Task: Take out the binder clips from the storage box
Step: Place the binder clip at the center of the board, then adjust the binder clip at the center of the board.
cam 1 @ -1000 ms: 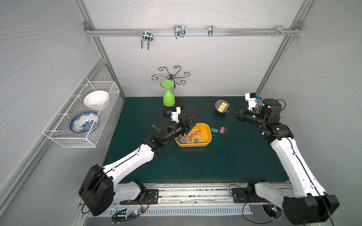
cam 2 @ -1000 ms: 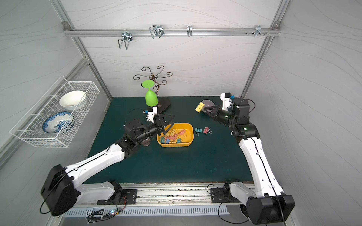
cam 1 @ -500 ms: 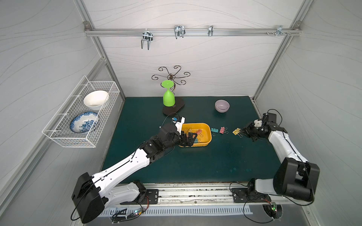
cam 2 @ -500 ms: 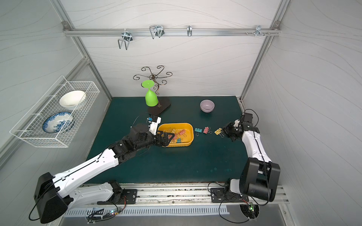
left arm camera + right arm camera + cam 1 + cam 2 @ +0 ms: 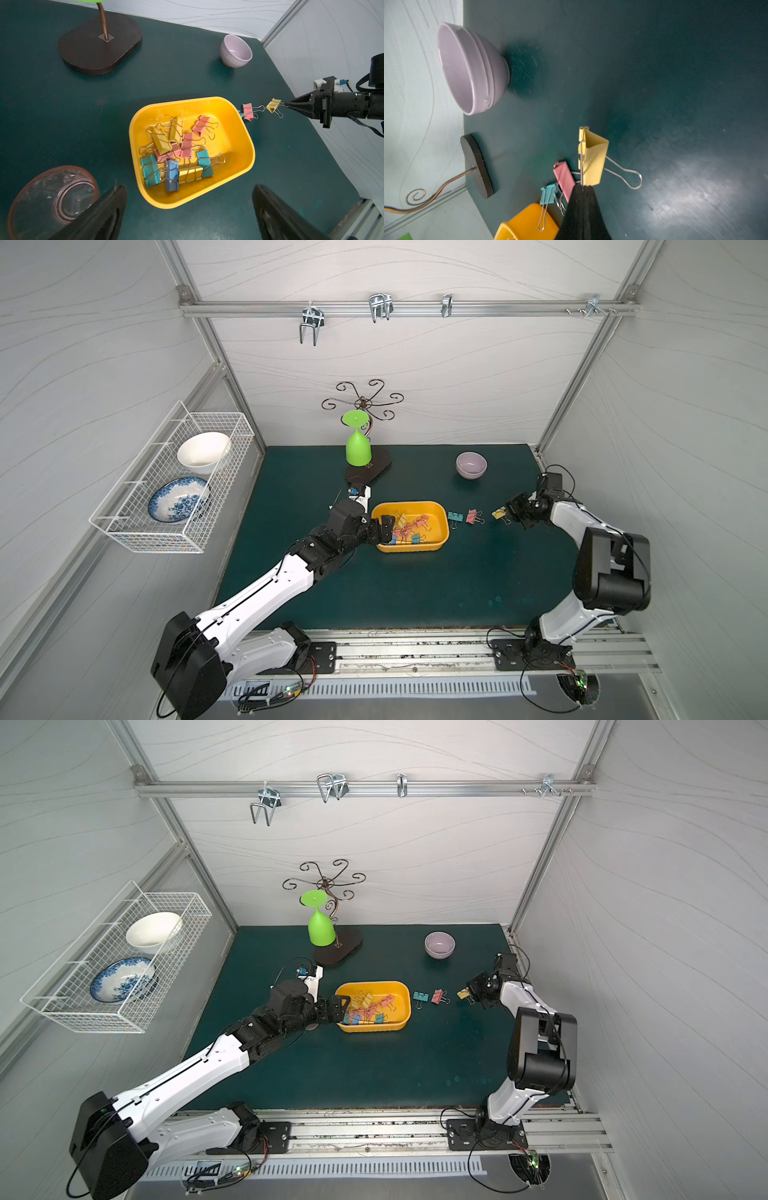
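Right hand (image 5: 582,187) lower; wrist-view pinch: clip (image 5: 592,158)

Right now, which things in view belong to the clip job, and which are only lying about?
Job: storage box; binder clips inside it; teal clip, pink clip on the mat; yellow clip in the shut right hand; open left hand.
Lying about: lilac bowl; green glass; wire basket; clear cup.
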Robot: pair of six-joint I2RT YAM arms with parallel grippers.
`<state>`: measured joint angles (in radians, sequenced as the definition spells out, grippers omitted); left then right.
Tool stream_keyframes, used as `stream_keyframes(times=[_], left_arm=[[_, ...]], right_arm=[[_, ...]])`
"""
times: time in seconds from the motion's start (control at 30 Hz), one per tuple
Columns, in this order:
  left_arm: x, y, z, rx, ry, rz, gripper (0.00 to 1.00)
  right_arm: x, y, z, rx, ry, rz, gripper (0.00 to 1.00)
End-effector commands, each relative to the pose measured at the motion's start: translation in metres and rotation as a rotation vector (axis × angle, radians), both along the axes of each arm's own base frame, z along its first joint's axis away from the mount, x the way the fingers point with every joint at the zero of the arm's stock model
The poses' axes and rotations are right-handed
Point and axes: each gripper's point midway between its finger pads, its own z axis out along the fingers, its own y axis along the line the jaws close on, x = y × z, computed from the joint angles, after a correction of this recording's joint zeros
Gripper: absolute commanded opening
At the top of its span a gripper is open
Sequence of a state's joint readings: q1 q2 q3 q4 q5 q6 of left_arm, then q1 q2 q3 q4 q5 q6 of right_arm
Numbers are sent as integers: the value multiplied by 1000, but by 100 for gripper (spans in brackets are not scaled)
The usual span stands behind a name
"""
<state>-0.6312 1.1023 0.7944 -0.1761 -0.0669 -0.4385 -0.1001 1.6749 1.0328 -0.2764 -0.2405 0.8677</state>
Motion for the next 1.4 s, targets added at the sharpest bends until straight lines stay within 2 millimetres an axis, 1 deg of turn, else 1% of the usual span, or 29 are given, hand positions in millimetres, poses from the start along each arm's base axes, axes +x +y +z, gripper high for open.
stream_keyframes(times=[0.0,0.1,0.2,0.27,0.33,0.4,0.47,0.6,0.67,0.73,0.77,0.8,0.87,0.97,1.03,1.2,1.37], left_arm=[[-1,-1,17,-54,-41,0,99],[-2,2,16,-49,-43,1,99],[-3,3,15,-45,-42,2,98],[-3,2,14,-48,-39,-4,99],[-4,1,14,-53,-36,-9,99],[-4,0,14,-57,-35,-14,99],[-5,0,14,-55,-35,-22,99],[-6,-1,16,-57,-38,-27,99],[-6,-1,16,-61,-40,-25,99],[-5,-1,16,-62,-41,-28,99],[-6,-2,16,-62,-41,-34,99],[-6,-3,16,-61,-39,-37,99],[-6,-3,16,-60,-37,-38,98],[-7,-3,16,-61,-34,-43,98],[-8,-3,15,-62,-29,-45,99],[-10,-3,13,-53,-20,-49,99],[-10,-2,12,-42,-17,-50,98]], right_arm=[[20,-2,-3,-37,-37,-52,0],[20,5,-14,-42,-11,-49,0],[9,15,-24,-30,29,-28,5],[-1,19,-25,-30,47,-14,14],[-13,16,-23,-55,68,-12,23],[-22,15,-13,-82,68,18,29],[-28,12,3,-120,60,48,31],[-35,6,45,-200,3,100,38],[-32,16,60,-178,-42,152,41],[-30,30,67,-166,-67,220,42],[-28,41,67,-156,-77,269,42],[-26,50,65,-142,-65,308,42],[-24,62,51,-127,-11,362,40],[-24,68,27,-100,84,386,38],[-22,67,15,-102,112,385,38],[-17,70,-1,-87,135,401,38],[-9,78,-13,-41,149,421,33]])
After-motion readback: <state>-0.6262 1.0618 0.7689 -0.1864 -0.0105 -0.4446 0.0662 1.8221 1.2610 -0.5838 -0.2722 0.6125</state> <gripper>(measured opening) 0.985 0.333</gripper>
